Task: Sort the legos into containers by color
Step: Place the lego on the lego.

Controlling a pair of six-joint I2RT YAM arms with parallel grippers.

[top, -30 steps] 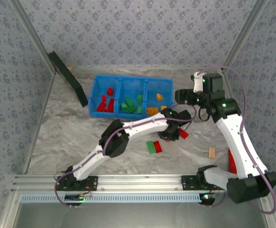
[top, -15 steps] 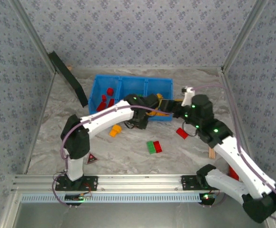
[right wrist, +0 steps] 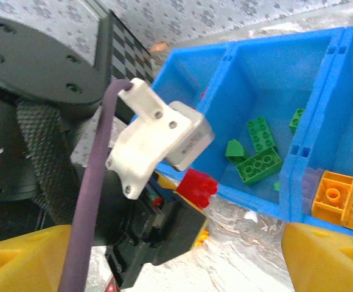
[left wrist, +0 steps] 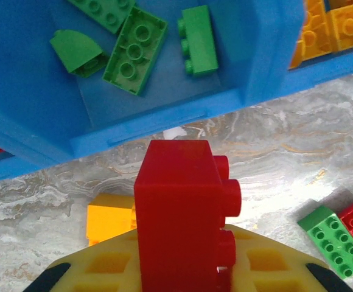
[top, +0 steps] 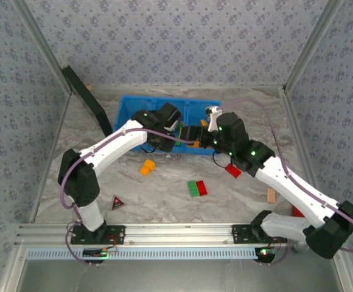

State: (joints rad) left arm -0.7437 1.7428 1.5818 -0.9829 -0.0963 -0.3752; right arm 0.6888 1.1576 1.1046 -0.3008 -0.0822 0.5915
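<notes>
My left gripper point(left wrist: 179, 246) is shut on a red lego point(left wrist: 179, 207), held just off the front wall of the blue bin point(left wrist: 134, 131). Seen from above, this gripper point(top: 187, 135) hangs by the middle container. Green legos point(left wrist: 134, 52) lie in that container, and orange ones point(left wrist: 341, 24) in the right container. My right gripper point(right wrist: 176, 261) is open and empty, close to the right of the left one, facing the held red lego point(right wrist: 198, 185). Loose on the table are an orange lego point(top: 146, 167), a green one point(top: 193, 188) and two red ones point(top: 202, 188) point(top: 233, 170).
A dark triangle point(top: 117, 202) lies near the left arm's base. A wooden piece point(top: 272, 195) and a red cylinder point(top: 297, 212) sit at the right. A black checkered board point(top: 85, 97) leans at the bin's left end. Patterned walls enclose the table.
The left arm has swung from the table right of centre up and left to the bin's front, gripper staying shut. The right arm has swept left toward the bin, beside the left gripper.
</notes>
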